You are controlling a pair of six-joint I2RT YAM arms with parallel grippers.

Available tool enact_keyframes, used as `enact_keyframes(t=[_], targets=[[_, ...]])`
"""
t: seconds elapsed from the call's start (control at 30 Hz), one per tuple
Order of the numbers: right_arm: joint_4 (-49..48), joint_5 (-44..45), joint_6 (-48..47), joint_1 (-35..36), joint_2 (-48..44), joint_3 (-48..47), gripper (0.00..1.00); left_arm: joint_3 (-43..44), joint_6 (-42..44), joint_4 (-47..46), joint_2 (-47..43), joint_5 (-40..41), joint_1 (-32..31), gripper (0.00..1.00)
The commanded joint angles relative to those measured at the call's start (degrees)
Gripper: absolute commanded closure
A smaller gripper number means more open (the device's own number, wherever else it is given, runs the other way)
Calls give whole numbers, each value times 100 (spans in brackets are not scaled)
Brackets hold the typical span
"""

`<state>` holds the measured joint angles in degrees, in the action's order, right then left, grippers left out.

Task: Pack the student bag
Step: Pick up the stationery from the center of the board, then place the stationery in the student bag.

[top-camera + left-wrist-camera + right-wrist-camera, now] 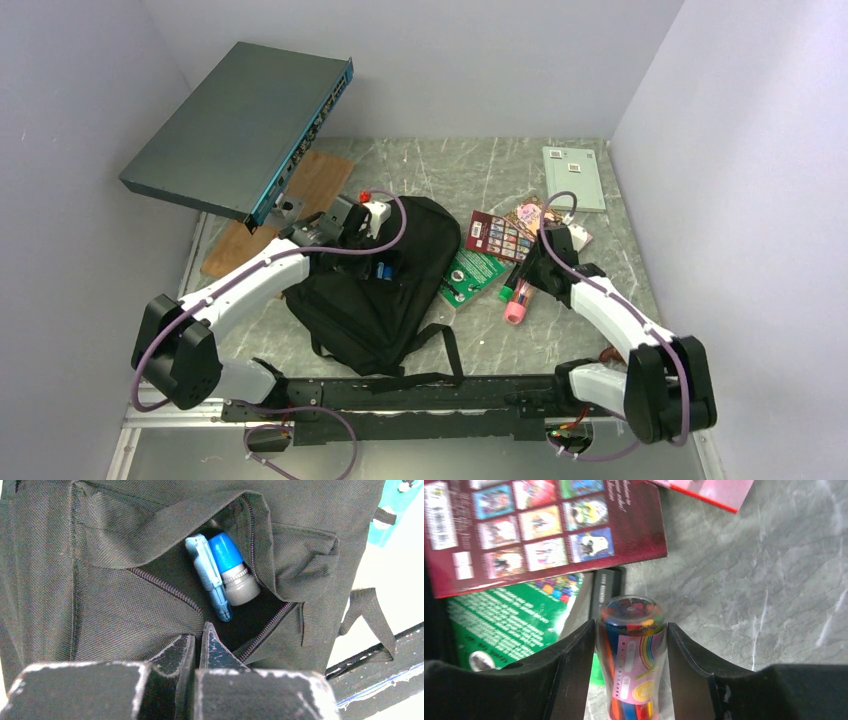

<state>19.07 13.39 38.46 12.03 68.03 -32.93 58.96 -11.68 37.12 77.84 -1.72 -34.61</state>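
My left fingers [214, 652] are pinching the fabric edge of the open zip pocket [240, 615] of the student bag [385, 300]. Inside that pocket a light-blue clip-like piece [206, 570] and a blue-capped grey cylinder [235, 577] lie side by side. The bag is slumped near the middle of the bench [450, 165], its straps trailing toward 6 o'clock. Just beside the bag at 3 o'clock lies a green booklet [472, 275]. A dark red booklet [497, 237] overlaps it at 1 o'clock. My right fingers [574, 670] grasp a clear tube [631, 650] of coloured sticks with a pink label, at the green booklet's 4 o'clock.
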Motion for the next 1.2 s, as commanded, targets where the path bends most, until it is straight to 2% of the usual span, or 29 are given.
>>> enact_keyframes(t=[0.0, 0.1, 0.2, 0.27, 0.33, 0.4, 0.57, 0.73, 0.87, 1.17], targets=[[-426, 70, -340, -25, -932, -98, 100, 336, 165, -12, -65, -166, -27, 100], [-1017, -440, -649, -19, -1635, 23, 100, 162, 170, -132, -55, -262, -28, 100], [-2470, -1507, -863, -10, -2309, 460, 100, -37, 189, -336, -133, -369, -28, 100], [-3444, -2166, -668, 11, -2315, 619, 100, -111, 239, -444, -163, -394, -24, 100], [-4374, -2661, -405, 146, -1998, 580, 100, -98, 250, -435, -157, -357, -28, 100], [-4949, -2715, -237, 469, -1490, 364, 100, -119, 254, -459, -179, -303, -28, 100], [-6193, -2418, -396, 1677, -101, -245, 100, -155, 269, -489, -202, -276, -28, 100], [-8075, -2328, 176, 2214, 1286, -481, 100, -131, 280, -468, -197, -215, -41, 100], [-8520, -2245, 393, 2457, 2046, -856, 100, -174, 280, -479, -234, -127, -50, 100], [-8579, -2481, 634, 2916, 2980, -1188, 100, -155, 273, -467, -327, -50, -63, 100]])
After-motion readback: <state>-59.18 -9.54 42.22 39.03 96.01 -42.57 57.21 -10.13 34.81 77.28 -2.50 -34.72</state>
